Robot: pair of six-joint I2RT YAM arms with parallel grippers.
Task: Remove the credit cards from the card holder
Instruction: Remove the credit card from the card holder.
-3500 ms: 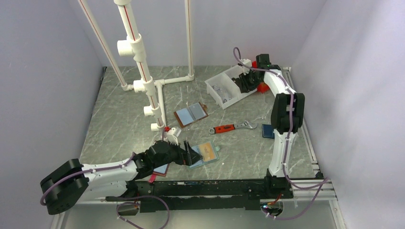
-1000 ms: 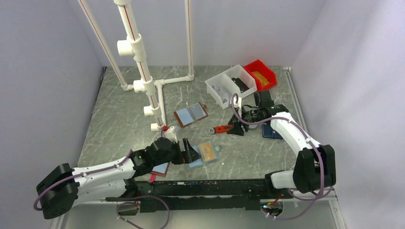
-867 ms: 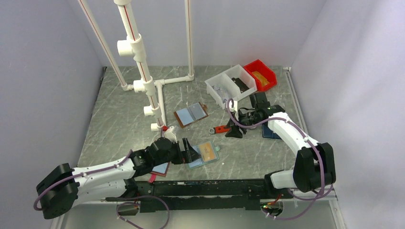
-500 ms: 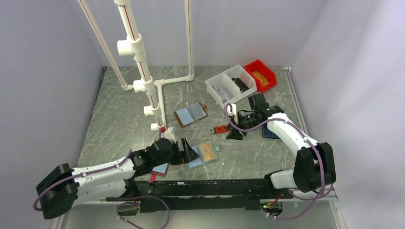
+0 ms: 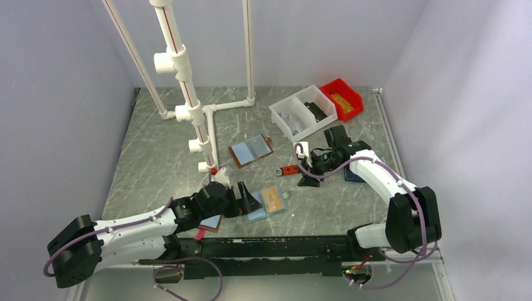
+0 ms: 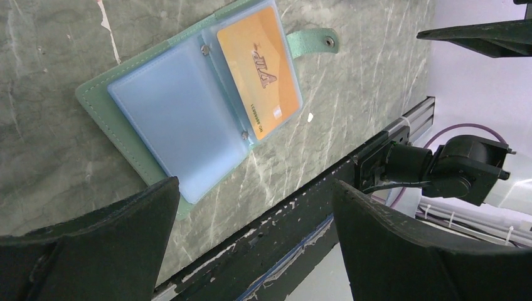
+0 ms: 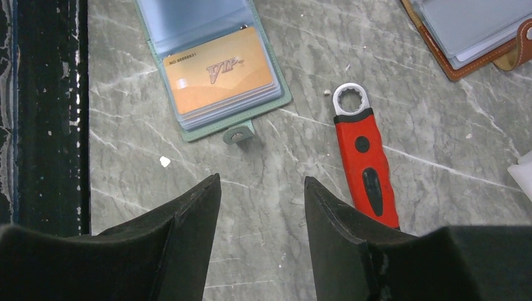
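The card holder (image 6: 169, 128) lies open and flat on the table, mint-green edged with blue-grey panels. A tan-orange "VIP" credit card (image 6: 260, 72) sits in its right-hand sleeve. No dark brown card shows. My left gripper (image 6: 254, 188) is open and empty, just beside the holder's near edge. In the right wrist view the holder (image 7: 216, 125) and the card (image 7: 219, 78) lie ahead of my right gripper (image 7: 262, 182), which is open, empty and above bare table. From above, the left gripper (image 5: 250, 200) partly covers the holder (image 5: 260, 214); the right gripper (image 5: 306, 178) is to its right.
A red-handled wrench (image 7: 365, 169) lies just left of my right gripper. A brown-edged folder (image 5: 251, 149) lies further back. A maroon-edged folder (image 5: 210, 222) sits under my left arm. White bins (image 5: 303, 118), a red bin (image 5: 343, 100) and a PVC pipe frame (image 5: 188, 113) stand behind.
My right arm has swung from the bins at the back down to the table by the wrench, moving left toward the holder. My left arm has barely moved.
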